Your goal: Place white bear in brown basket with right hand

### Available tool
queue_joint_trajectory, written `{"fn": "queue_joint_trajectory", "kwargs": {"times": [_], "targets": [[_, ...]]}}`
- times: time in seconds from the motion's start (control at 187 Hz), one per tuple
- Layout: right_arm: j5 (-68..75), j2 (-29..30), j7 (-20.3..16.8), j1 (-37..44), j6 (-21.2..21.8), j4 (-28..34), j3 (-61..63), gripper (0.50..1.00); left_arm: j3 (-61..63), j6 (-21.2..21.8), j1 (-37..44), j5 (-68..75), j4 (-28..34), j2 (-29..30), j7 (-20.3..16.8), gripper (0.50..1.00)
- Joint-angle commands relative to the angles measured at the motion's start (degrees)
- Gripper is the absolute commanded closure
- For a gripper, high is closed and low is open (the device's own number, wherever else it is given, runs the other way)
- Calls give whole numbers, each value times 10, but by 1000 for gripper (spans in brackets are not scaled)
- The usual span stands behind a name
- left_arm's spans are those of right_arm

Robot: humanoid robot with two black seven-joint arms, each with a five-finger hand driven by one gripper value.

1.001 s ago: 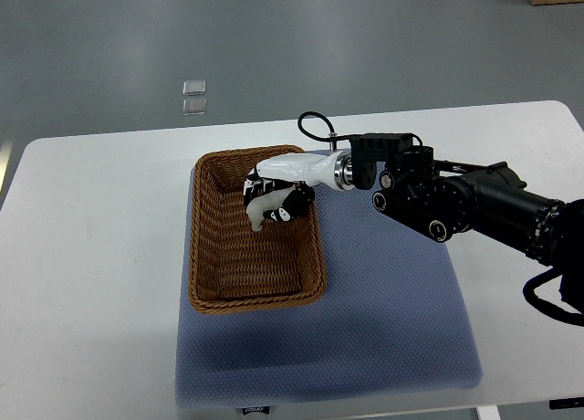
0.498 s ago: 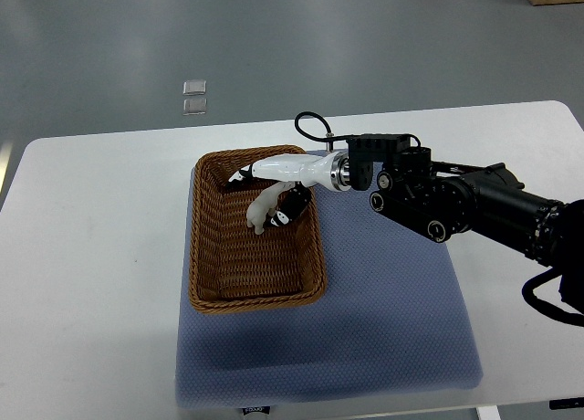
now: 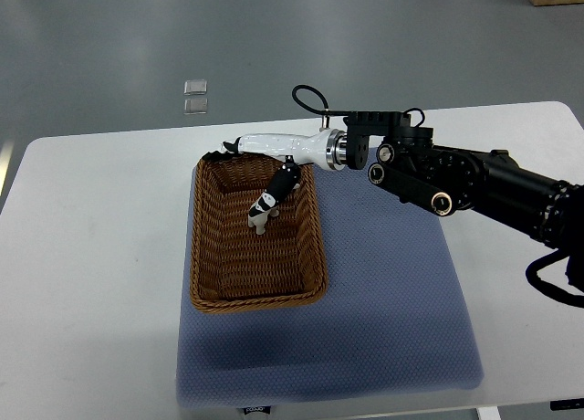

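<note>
white rectangular table fills most of the view, w/ a blue-grey textured mat laid over its middle and right. on the mat's left part sits the brown woven wicker basket, rectangular, long side running away from the robot.

black right arm comes in from the right edge, ending in a white right hand stretched flat over the basket's far rim. fingers look extended and spread, gripping nothing; the fingertips reach past the far left corner of the rim.

small white bear lies inside the basket, in its far half near the right wall, just below the hand. a dark thumb-like part hangs down right at the toy's top end; can't tell if they touch. the bear looks tilted, resting on the weave.

left arm not in view.

two small clear squares lie on the grey floor beyond the table, well apart from the work.

step, as i judge it: release. the bear is in the basket and the hand is open, so placing looks about done. next move calls for lifting the hand up clear of the rim and pulling back to the right w/o snagging the toy or nudging the basket.
</note>
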Motion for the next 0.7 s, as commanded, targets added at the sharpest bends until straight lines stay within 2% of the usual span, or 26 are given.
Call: {"fn": "queue_joint_trajectory", "kwargs": {"times": [0.0,0.359,0.562,0.696], "targets": [[87,-15,-3,2,28,0,24,585,0,0,0,0,0,0,0,500],[382,-101,-6,-48,26,-4,34,574,0,0,0,0,0,0,0,500],[579,-130,-67,-90,19,-14,33,574,0,0,0,0,0,0,0,500],[647,-132,-82,-98,21,-39,33,574,0,0,0,0,0,0,0,500]]}}
